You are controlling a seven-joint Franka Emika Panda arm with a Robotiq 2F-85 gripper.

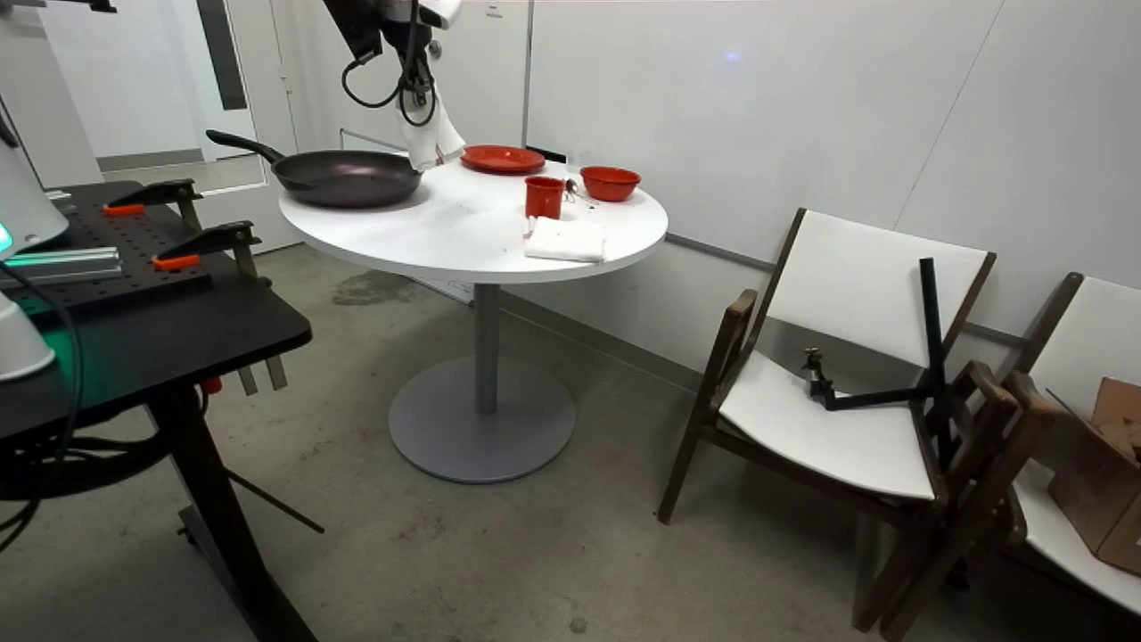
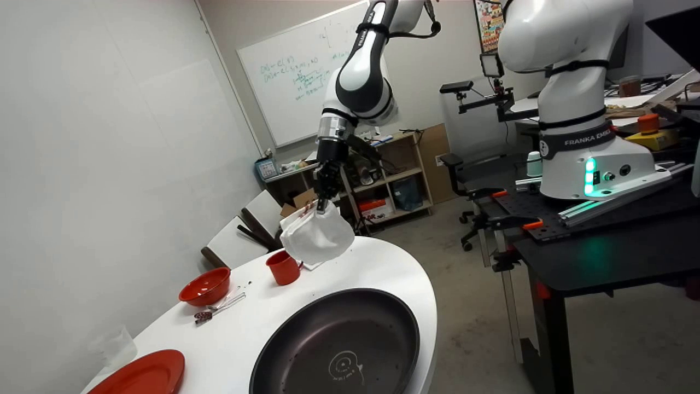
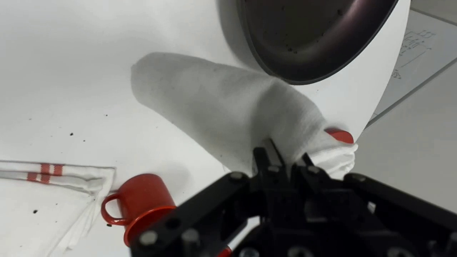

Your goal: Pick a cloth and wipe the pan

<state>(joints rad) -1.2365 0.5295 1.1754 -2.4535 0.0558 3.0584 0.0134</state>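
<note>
My gripper [image 3: 285,157] is shut on a white cloth [image 3: 214,96], which hangs from the fingertips above the table. In both exterior views the gripper [image 1: 419,94] [image 2: 322,205] points down with the cloth [image 1: 428,141] [image 2: 317,235] draped below it. The dark pan [image 1: 348,180] lies on the round white table, handle away to the left in that exterior view. The pan [image 2: 339,339] shows dark specks and a light drawn mark inside. In the wrist view the cloth's edge overlaps the rim of the pan [image 3: 307,43]; I cannot tell whether they touch.
A second folded white cloth [image 1: 565,240] lies by a red mug [image 1: 543,198]. A red bowl [image 1: 610,184], a red plate [image 1: 504,159] and a metal utensil [image 2: 219,307] are also on the table [image 1: 446,236]. Dark crumbs dot the tabletop.
</note>
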